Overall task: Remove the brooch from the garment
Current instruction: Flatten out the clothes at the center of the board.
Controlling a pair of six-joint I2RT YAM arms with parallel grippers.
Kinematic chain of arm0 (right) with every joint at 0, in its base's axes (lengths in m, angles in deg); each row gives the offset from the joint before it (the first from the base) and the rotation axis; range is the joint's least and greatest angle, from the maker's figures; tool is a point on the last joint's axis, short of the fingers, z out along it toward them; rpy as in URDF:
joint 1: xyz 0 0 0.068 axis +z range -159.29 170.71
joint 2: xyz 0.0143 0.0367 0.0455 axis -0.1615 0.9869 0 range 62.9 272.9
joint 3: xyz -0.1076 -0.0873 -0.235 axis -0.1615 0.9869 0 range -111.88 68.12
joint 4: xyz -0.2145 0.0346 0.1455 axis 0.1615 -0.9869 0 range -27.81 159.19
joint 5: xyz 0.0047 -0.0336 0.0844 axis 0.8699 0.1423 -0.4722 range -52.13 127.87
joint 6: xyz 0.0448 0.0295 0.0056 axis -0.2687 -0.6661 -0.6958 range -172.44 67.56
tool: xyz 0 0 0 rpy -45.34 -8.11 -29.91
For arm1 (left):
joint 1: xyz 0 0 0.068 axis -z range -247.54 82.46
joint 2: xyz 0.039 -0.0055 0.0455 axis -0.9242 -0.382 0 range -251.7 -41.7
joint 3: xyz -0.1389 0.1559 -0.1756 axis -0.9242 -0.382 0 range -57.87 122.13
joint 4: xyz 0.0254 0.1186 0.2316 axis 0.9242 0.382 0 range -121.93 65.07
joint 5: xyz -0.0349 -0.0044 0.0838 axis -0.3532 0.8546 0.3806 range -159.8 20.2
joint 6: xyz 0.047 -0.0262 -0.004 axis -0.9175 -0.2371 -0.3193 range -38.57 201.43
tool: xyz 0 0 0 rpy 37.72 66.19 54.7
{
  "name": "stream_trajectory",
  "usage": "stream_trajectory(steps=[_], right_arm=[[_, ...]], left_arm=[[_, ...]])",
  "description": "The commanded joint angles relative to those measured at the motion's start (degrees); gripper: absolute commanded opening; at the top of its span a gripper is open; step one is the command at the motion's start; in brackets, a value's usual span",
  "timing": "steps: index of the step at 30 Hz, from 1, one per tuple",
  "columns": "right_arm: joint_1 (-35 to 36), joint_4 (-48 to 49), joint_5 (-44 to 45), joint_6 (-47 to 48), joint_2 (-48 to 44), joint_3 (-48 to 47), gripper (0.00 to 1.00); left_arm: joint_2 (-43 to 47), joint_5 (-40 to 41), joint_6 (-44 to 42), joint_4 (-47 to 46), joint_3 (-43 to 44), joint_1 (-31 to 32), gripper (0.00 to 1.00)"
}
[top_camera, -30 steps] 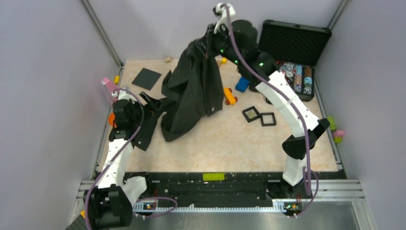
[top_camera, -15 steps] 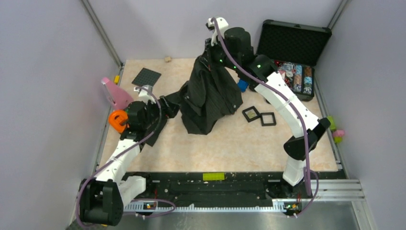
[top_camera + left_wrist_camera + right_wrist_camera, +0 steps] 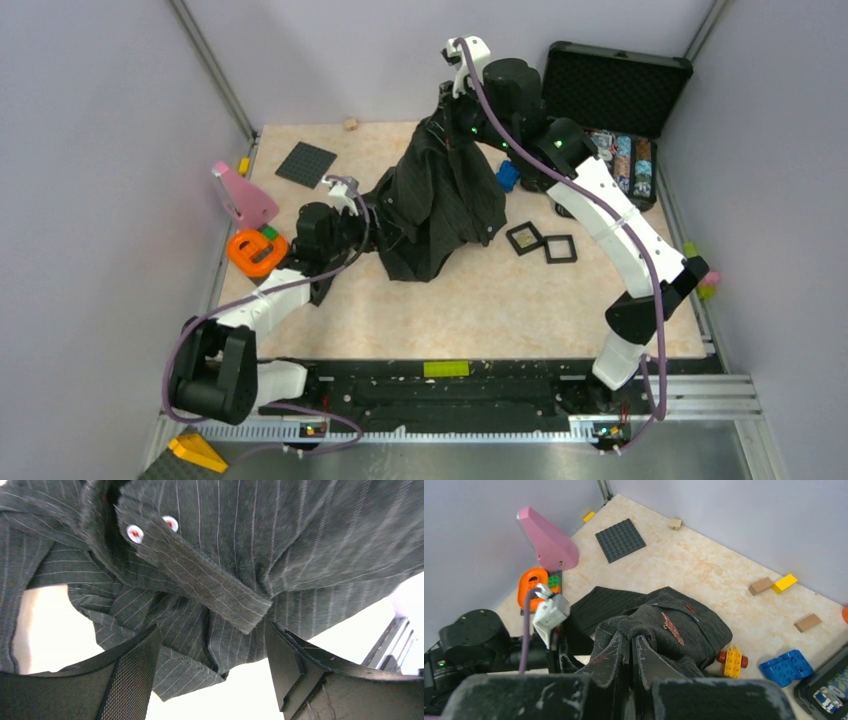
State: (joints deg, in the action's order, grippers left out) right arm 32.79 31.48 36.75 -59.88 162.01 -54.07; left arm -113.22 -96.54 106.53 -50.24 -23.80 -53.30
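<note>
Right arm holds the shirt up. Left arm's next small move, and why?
Probably raise the open left fingers along the garment toward its top fold: their own camera shows only buttoned cloth, while a gold speck, likely the brooch, sits near the right fingers.

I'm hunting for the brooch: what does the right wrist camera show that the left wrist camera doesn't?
Right wrist only: the shut right end effector pinching the garment, a small gold glint on it, possibly the brooch, and a blue block. Left wrist only: two white buttons. Both: the open left end effector and the garment's pinstriped fabric.
</note>
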Motion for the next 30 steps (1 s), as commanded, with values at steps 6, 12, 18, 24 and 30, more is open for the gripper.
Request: stream_trajectory(steps=[6, 12, 18, 24, 30], right_arm=[[-1.51, 4.93, -0.47, -0.26, -5.30, 3.41, 0.00], [-1.98, 4.95, -0.84, -0.76, -6.04, 5.16, 0.00], [-4.40, 6.61, 1.65, -1.86, -9.09, 9.87, 0.00], [-12.64, 9.50, -1.85, -5.60, -8.47, 6.00, 0.00], [-16.32, 9.65, -2.03, -5.81, -5.32, -6.86, 0.00]], left_arm=[[-5.96, 4.53, -6.19, -11.45, 1.75, 9.25, 0.77], [-12.21, 10.23, -1.66, -12.25, 6.03, 9.40, 0.50], [-9.30, 15.87, -4.68, -5.75, 12.74, 8.80, 0.00], [-9.06, 19.27, -16.09, 33.32, 48.95, 6.85, 0.00], [-21.93, 14.78, -20.86, 61.70, 99.26, 5.96, 0.00]])
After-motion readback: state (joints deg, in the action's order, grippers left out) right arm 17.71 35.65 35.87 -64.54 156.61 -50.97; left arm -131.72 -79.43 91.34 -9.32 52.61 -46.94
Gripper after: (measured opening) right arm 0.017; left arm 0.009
